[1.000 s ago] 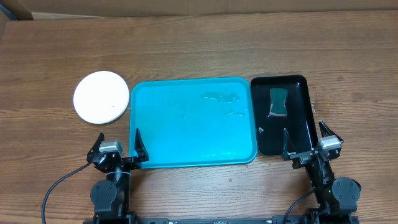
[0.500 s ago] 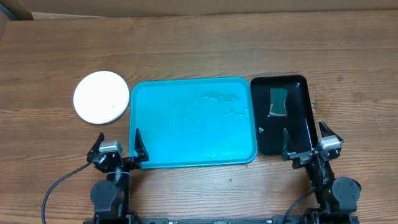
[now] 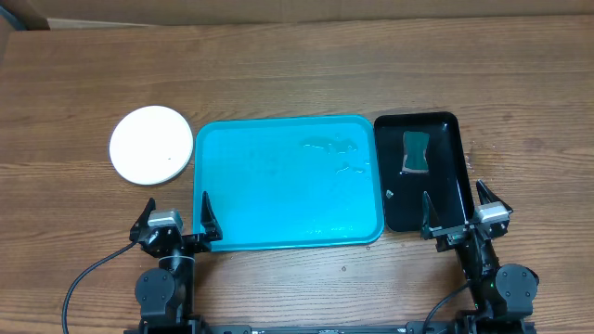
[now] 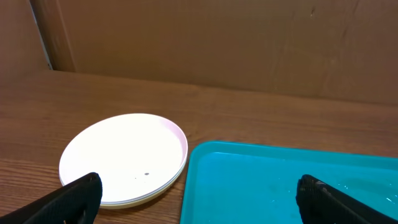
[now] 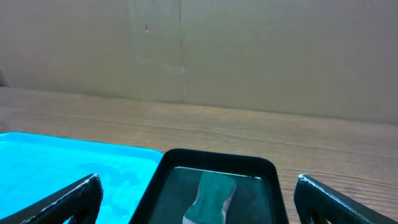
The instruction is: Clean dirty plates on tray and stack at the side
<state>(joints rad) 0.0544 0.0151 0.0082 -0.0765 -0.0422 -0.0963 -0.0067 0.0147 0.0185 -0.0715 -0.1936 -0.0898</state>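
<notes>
The turquoise tray lies in the middle of the table with wet streaks and no plates on it; it also shows in the left wrist view and right wrist view. A stack of plates with a white one on top sits on the table left of the tray, a small dark speck on it; in the left wrist view more rims show beneath. My left gripper is open and empty at the tray's front left corner. My right gripper is open and empty at the black tray's front edge.
A smaller black tray stands right of the turquoise one and holds a green sponge, also in the right wrist view. A cardboard wall runs along the table's far edge.
</notes>
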